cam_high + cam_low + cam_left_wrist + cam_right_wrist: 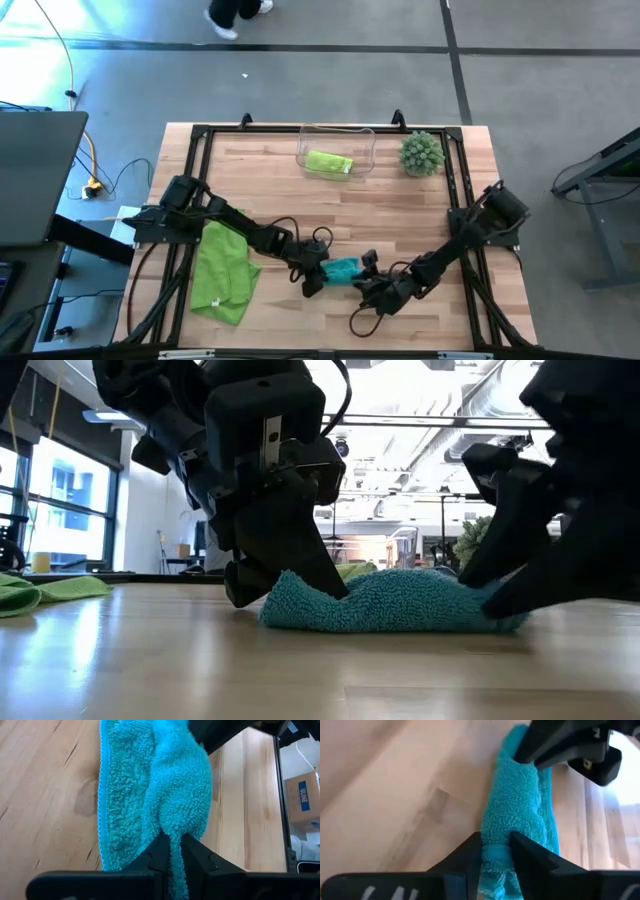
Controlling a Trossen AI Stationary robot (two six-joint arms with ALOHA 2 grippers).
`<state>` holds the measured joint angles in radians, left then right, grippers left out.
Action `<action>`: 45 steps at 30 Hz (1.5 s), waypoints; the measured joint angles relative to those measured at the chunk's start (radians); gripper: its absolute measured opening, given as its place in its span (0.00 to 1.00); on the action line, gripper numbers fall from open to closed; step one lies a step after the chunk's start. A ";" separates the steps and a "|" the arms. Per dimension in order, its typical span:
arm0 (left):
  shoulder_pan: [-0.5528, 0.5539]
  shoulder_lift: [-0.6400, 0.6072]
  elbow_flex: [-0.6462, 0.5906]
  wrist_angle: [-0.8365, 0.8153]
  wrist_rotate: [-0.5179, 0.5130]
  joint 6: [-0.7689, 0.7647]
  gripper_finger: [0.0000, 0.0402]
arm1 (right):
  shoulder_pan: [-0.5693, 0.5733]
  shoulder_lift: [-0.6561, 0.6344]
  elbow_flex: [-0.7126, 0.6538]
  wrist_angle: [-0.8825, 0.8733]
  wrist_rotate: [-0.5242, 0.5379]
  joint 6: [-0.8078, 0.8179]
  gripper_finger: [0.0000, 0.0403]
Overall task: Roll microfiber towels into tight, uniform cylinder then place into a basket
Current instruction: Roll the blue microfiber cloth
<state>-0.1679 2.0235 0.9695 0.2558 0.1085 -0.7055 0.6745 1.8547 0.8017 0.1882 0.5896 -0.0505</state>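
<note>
A teal microfiber towel [343, 270], bunched into a loose roll, lies on the wooden table near its front middle. My left gripper [175, 850] is shut on the roll's left end and my right gripper [496, 852] is part open around its right end. The low view shows the roll [390, 605] resting on the table between both grippers. A rolled lime green towel [329, 163] lies in the clear basket [305, 135] at the far middle. A second lime green towel [225, 275] lies spread out under my left arm. My left gripper pinches a raised fold of the towel's left end [172, 827] between its two fingers. The fingers slant down from the table's left and point along the roll, which lies on the table. My right gripper has the towel's right end [495, 832] between its two part-open fingers. They slant down from the table's right near side, along the roll, which rests on the table.
A spiky green plant ball [421, 153] stands at the far right beside the basket. A black frame rail [330, 128] runs along the table's edges. Bare wood lies between the teal towel and the basket.
</note>
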 joint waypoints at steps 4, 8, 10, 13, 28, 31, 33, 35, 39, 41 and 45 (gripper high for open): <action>-0.005 0.000 -0.001 0.004 -0.007 0.001 0.06 | -0.013 0.037 0.003 0.023 0.011 0.004 0.21; -0.011 -0.001 -0.001 0.005 -0.012 0.029 0.08 | -0.025 0.066 0.005 0.028 0.016 0.059 0.22; -0.016 -0.007 -0.002 0.005 -0.013 0.043 0.11 | -0.033 0.070 0.005 0.026 0.002 0.112 0.23; -0.018 -0.021 -0.002 -0.002 -0.017 0.059 0.18 | -0.039 0.070 0.005 0.022 -0.017 0.215 0.25; -0.071 -0.213 -0.007 -0.323 -0.125 0.269 0.34 | -0.059 0.048 0.005 -0.035 -0.119 0.610 0.03; -0.112 -0.251 -0.006 -0.311 -0.185 0.357 0.34 | -0.096 0.008 0.001 -0.054 -0.221 0.677 0.03; -0.152 -0.265 -0.005 -0.290 -0.254 0.427 0.34 | -0.125 -0.028 0.000 -0.069 -0.309 0.711 0.02; -0.196 -0.269 -0.006 -0.259 -0.351 0.496 0.34 | -0.159 -0.059 -0.002 -0.084 -0.405 0.754 0.01; -0.276 -0.233 -0.003 -0.137 -0.511 0.660 0.34 | -0.237 -0.092 -0.003 -0.104 -0.571 0.857 0.02; -0.300 -0.187 -0.003 -0.065 -0.576 0.728 0.34 | -0.266 -0.093 -0.002 -0.108 -0.625 0.886 0.02; -0.312 -0.098 -0.002 0.036 -0.702 0.773 0.34 | -0.300 -0.087 -0.001 -0.108 -0.680 0.892 0.02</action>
<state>-0.4801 1.9254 0.9676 0.2915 -0.5935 0.0676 0.3741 1.7679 0.8009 0.0804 -0.0906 0.8417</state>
